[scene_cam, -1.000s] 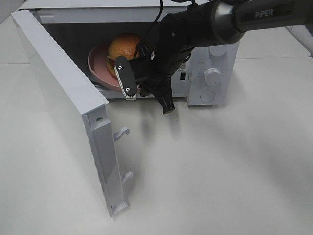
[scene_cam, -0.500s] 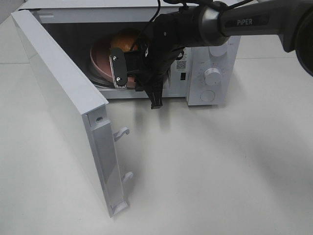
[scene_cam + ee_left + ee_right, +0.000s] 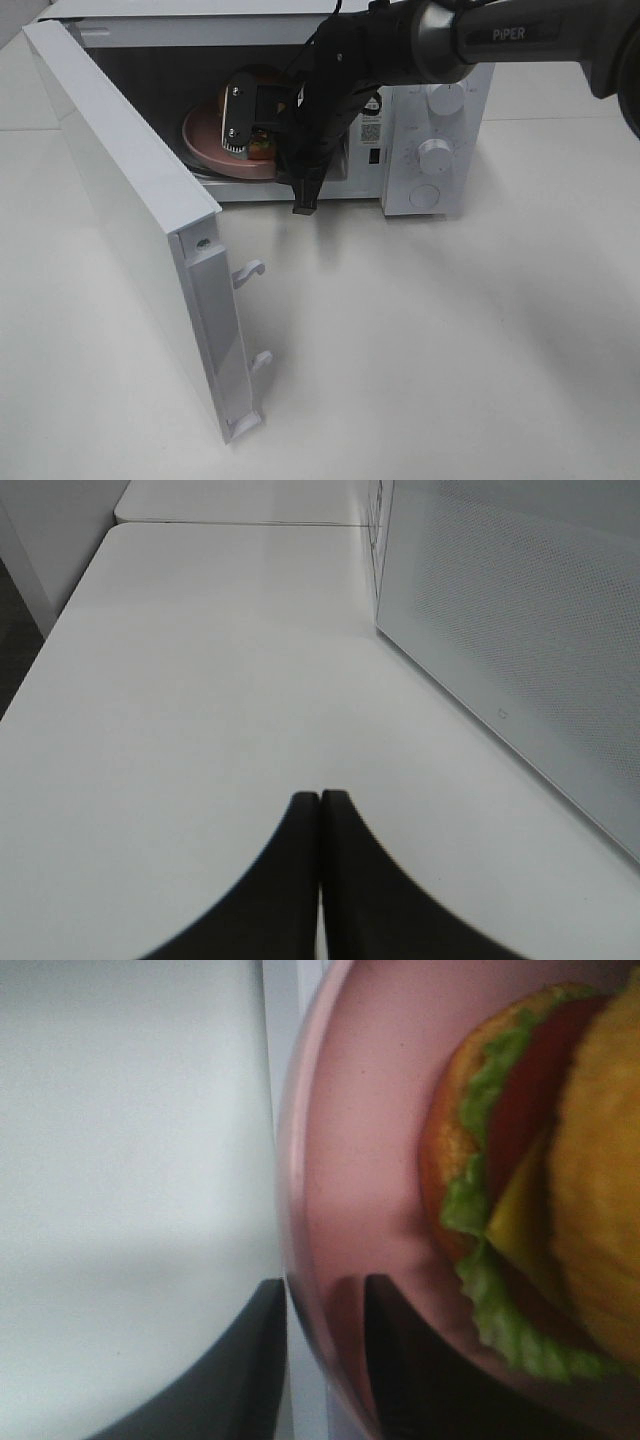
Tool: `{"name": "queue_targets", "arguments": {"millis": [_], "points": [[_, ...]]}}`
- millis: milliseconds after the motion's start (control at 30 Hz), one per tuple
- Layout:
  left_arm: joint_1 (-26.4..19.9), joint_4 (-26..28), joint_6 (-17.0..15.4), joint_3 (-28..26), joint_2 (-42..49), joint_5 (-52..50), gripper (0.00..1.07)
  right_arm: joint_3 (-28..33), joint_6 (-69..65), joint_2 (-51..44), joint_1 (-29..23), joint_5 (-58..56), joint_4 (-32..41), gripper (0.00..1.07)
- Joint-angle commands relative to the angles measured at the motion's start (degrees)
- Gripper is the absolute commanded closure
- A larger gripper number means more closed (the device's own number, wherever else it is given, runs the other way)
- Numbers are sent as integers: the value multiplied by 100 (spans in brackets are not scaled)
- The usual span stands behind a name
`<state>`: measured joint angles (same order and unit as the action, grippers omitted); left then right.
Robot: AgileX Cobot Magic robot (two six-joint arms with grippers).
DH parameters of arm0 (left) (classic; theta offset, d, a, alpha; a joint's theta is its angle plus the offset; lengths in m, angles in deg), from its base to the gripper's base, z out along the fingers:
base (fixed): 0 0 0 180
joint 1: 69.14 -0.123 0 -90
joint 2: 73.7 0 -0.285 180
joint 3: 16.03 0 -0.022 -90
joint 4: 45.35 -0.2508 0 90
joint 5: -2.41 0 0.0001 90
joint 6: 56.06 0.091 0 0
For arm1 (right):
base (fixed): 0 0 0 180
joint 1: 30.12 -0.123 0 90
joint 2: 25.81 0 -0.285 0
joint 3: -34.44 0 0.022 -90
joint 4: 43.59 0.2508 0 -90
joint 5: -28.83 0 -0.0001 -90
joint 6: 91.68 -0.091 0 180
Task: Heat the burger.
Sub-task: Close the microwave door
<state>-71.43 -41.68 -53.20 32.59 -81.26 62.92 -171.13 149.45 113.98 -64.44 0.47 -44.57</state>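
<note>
Counts first: one microwave (image 3: 437, 130), one pink plate (image 3: 205, 140), one burger (image 3: 520, 1160), and two grippers, of which the high camera shows only the right one.

The microwave stands on the white worktop (image 3: 450, 350) with its door (image 3: 120, 200) swung wide open. Two small latch hooks (image 3: 250, 270) stick out of the door's free edge. The burger lies on the plate inside the oven cavity, towards the left of the opening. From the high camera the right arm (image 3: 520, 35) reaches in from the right. Its wrist covers most of the burger, so only a scrap of red and green shows beside it.

The right wrist view gives what the high view hides: the bun, green lettuce, red tomato and yellow cheese, seen close. It also shows the right gripper (image 3: 322, 1285) at the plate's near rim. Its two dark fingers (image 3: 250, 1360) stand a little apart with the rim between them, one inside the plate and one outside. Whether either finger touches the rim I cannot tell.

Only the left wrist view shows the left gripper (image 3: 320, 795). Its two fingers are pressed together over bare worktop and hold nothing. Just beside it stands a pale dotted panel (image 3: 520, 630).
</note>
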Motion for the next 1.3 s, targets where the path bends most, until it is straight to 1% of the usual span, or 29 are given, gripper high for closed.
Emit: {"name": "queue_targets", "arguments": {"millis": [33,100,133,167,200,267,367,433,567,600,633,700,767,1200,1300], "points": [[-17,40,0,11,115,-80,106,-40,-321,-138,40,-63,34,66],[-17,40,0,11,115,-80,106,-40,-802,-183,34,-264,40,50],[-17,40,0,11,115,-80,106,-40,-802,-183,34,-264,40,50],[-17,40,0,11,115,-80,106,-40,-963,-206,34,-309,40,47],[-17,40,0,11,115,-80,106,-40,-963,-206,34,-309,40,47],[-17,40,0,11,115,-80,106,-40,-1616,-321,34,-418,23,38],[-17,40,0,11,115,-80,106,-40,-1725,-355,34,-481,23,37],[-17,40,0,11,115,-80,106,-40,-2074,-498,23,-779,29,36],[-17,40,0,11,115,-80,106,-40,-2441,-579,23,-963,40,36],[-17,40,0,11,115,-80,106,-40,-2802,-602,23,-1083,46,36],[-17,40,0,11,115,-80,106,-40,-2802,-602,23,-1083,46,36],[-17,40,0,11,115,-80,106,-40,-3352,-647,23,-1255,46,36],[-17,40,0,11,115,-80,106,-40,-3604,-665,23,-1369,40,36],[-17,40,0,11,115,-80,106,-40,-4538,-676,23,-1696,52,36],[-17,40,0,11,115,-80,106,-40,-4738,-722,23,-1931,218,36]]}}
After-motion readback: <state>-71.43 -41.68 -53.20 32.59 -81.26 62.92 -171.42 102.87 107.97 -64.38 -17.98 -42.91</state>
